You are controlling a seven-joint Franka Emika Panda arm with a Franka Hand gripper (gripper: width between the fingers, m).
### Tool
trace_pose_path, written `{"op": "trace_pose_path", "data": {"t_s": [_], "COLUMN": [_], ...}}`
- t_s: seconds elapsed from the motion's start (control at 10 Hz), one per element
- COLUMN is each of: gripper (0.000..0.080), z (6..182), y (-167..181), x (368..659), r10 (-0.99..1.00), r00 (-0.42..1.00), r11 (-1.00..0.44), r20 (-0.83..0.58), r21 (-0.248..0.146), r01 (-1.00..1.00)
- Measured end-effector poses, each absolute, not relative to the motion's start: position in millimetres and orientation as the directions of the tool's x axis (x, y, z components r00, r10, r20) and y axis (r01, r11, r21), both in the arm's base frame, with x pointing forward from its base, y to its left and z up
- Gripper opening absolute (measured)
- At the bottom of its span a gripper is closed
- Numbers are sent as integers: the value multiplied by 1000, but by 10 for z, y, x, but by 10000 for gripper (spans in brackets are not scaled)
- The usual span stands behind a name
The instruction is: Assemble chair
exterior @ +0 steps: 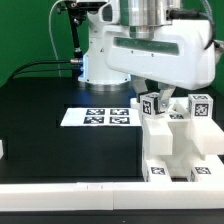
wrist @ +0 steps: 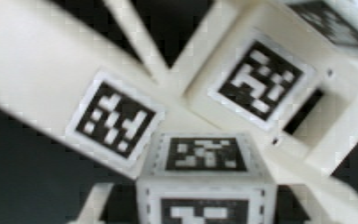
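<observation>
Black table (exterior: 40, 130), marker board (exterior: 98, 117) lying flat on it, white chair (exterior: 180, 140) assembly beside the board

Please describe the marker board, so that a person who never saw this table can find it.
Start at the white robot arm above the black table. Just before its base lies the marker board, a thin flat white strip. Unlike the blocky chair parts toward the exterior view's right, it lies flat, its tags in two rows.

No readable text, only square tags
</observation>
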State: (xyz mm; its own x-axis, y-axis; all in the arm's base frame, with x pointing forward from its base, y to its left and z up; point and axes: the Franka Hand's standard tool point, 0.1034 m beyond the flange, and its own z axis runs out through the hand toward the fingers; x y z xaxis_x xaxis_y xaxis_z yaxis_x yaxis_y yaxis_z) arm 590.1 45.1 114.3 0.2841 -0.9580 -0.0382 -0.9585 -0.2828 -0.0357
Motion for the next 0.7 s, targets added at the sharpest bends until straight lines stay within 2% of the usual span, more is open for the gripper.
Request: {"op": "trace_pose_path", "data": {"t_s": [0.3, 0.4, 0.6, 0.7], "gripper": [281, 281, 287, 511], "z": [1136, 1136, 1132, 1143], "y": [446, 445, 455, 496], "x": [5904, 5903, 5899, 5896], "r10": [-991, -990, -996, -993], "r00": [-93, -110, -17, 76], "r11": [96, 114, 20, -74], "r20": [-93, -93, -87, -86], "r21": [-33, -32, -35, -32], "r01": [-995, -993, -999, -997]}}
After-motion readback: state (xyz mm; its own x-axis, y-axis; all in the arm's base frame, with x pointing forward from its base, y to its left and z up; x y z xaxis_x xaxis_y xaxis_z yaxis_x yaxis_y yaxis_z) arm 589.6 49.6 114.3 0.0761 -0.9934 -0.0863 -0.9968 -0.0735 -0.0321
